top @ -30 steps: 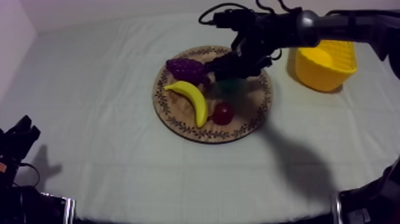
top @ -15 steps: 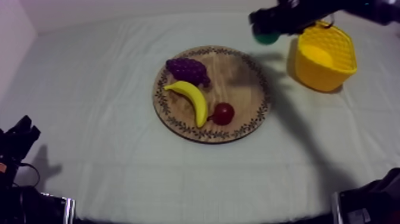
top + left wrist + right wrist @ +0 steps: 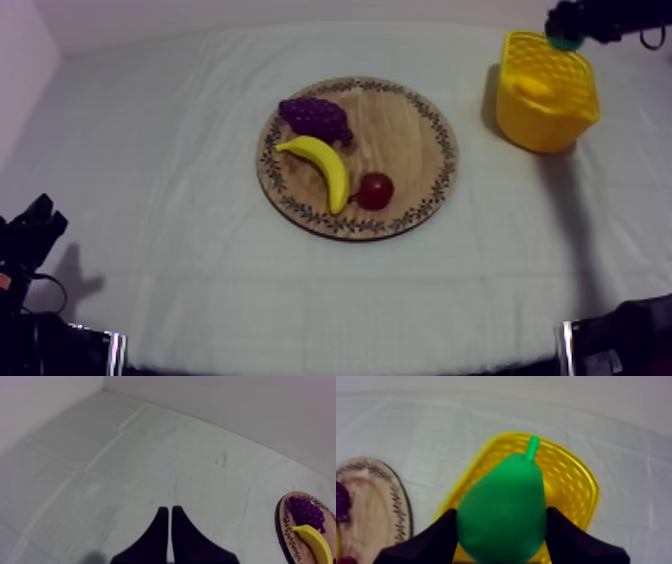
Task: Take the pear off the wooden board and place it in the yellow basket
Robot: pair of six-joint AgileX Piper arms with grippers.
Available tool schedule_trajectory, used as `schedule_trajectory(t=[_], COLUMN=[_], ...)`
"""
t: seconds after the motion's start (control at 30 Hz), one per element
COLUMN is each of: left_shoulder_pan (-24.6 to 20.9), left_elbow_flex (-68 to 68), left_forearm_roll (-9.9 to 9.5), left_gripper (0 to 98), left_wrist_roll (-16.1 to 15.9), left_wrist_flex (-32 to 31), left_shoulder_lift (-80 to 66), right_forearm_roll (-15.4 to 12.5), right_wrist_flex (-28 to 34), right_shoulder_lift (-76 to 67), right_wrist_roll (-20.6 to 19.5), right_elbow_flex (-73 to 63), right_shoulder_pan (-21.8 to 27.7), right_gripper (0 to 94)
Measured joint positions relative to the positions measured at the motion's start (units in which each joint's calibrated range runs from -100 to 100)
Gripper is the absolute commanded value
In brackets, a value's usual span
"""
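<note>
My right gripper [image 3: 566, 27] hangs over the far rim of the yellow basket [image 3: 545, 115] at the table's right, shut on the green pear [image 3: 567, 43]. In the right wrist view the pear [image 3: 502, 510] sits clamped between my two fingers [image 3: 438, 536], stem pointing away, directly above the basket [image 3: 576, 478]. The round wooden board [image 3: 410, 135] in the table's middle carries the grapes [image 3: 314, 117], the banana [image 3: 322, 166] and a small red fruit [image 3: 375, 190]. My left gripper [image 3: 167, 521] is shut on nothing, low over bare cloth at the left.
The board's edge [image 3: 398, 506] lies a short way beside the basket. Grapes [image 3: 306, 511] and banana [image 3: 315, 541] show on the board [image 3: 287, 526] far to the right of my left gripper. Open cloth surrounds the board on all sides.
My right gripper lifted the pear off the board and carried it right and back, from above the board's middle to over the basket. The left arm stayed still.
</note>
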Motion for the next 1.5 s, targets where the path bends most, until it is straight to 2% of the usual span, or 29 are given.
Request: schedule_trajectory(t=[0.17, 0.33, 0.8, 0.97, 1.03, 1.07, 1.13, 1.2, 1.3, 1.5], left_shoulder_pan=[0.0, 0.0, 0.0, 0.0, 0.0, 0.0, 0.0, 0.0, 0.0, 0.0], left_elbow_flex=[0.0, 0.0, 0.0, 0.0, 0.0, 0.0, 0.0, 0.0, 0.0, 0.0], left_forearm_roll=[0.0, 0.0, 0.0, 0.0, 0.0, 0.0, 0.0, 0.0, 0.0, 0.0], left_gripper=[0.1, 0.1, 0.1, 0.1, 0.1, 0.1, 0.1, 0.1, 0.1, 0.1], left_wrist_roll=[0.0, 0.0, 0.0, 0.0, 0.0, 0.0, 0.0, 0.0, 0.0, 0.0], left_wrist_flex=[0.0, 0.0, 0.0, 0.0, 0.0, 0.0, 0.0, 0.0, 0.0, 0.0], left_shoulder_lift=[0.0, 0.0, 0.0, 0.0, 0.0, 0.0, 0.0, 0.0, 0.0, 0.0], right_forearm_roll=[0.29, 1.4, 4.39, 7.3, 7.83, 7.76, 7.11, 5.66, 3.11, -3.83], right_wrist_flex=[-4.18, -7.92, -9.94, -11.08, -11.5, -11.6, -11.59, -11.95, -12.35, -12.62], right_shoulder_lift=[4.46, 11.01, 25.57, 27.05, 26.7, 26.24, 24.9, 22.58, 17.98, 4.16], right_wrist_roll=[-0.03, -0.98, -3.25, -5.85, -6.59, -6.75, -6.64, -5.8, -3.19, 2.71], right_elbow_flex=[4.46, 3.13, -4.98, -4.3, -3.87, -3.52, -2.42, -0.73, 2.74, 13.12], right_shoulder_pan=[1.12, 1.82, 1.6, 0.64, 0.61, 0.65, 1.1, 1.85, 3.16, 6.02], right_gripper=[46.5, 46.3, 57.2, 61.4, 54.6, 47.2, 26.2, 13.2, 4.9, 1.1])
